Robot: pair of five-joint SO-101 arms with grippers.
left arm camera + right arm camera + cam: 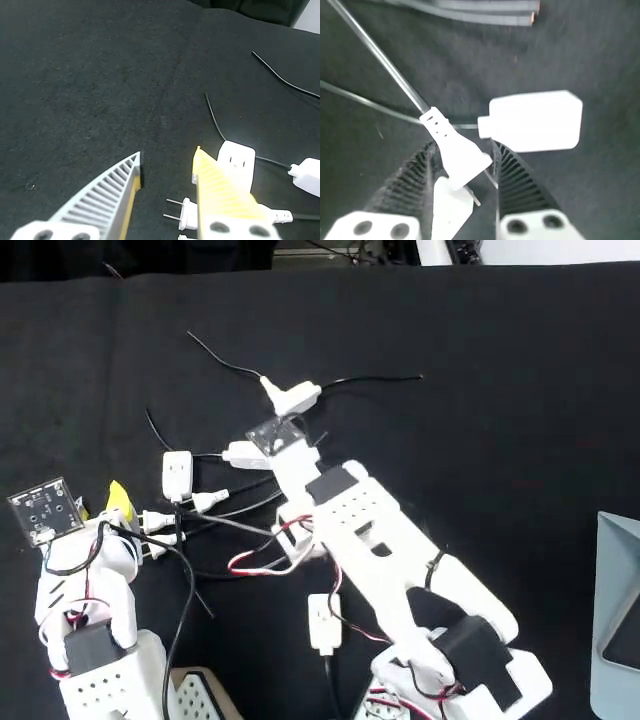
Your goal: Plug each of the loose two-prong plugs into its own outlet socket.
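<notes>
The right gripper (462,146) is seen closed around a white two-prong plug (462,160). Its ribbed fingers (507,172) are pressed against the plug's body on either side, though the contact is partly blurred and the grip can only be called likely. The plug's grey cord is led away from the gripper over the black cloth (500,390). A white outlet socket (535,120) is laid flat just beside the held plug, near the fingertips but apart from them. A short cord stub on this socket is turned toward the plug.

The left gripper (167,155) is held low over the cloth with its jaws spread apart, one grey and one yellow, and nothing is gripped between them. A loose plug (184,214) is found lying between the jaws, close against the yellow one, with both prongs pointed toward the grey one. A square socket (236,160) is set just past the yellow fingertip, with a black cord run from it.

In the high view, another white socket block (323,622) is placed beside the right arm's base, well apart from the other parts.
</notes>
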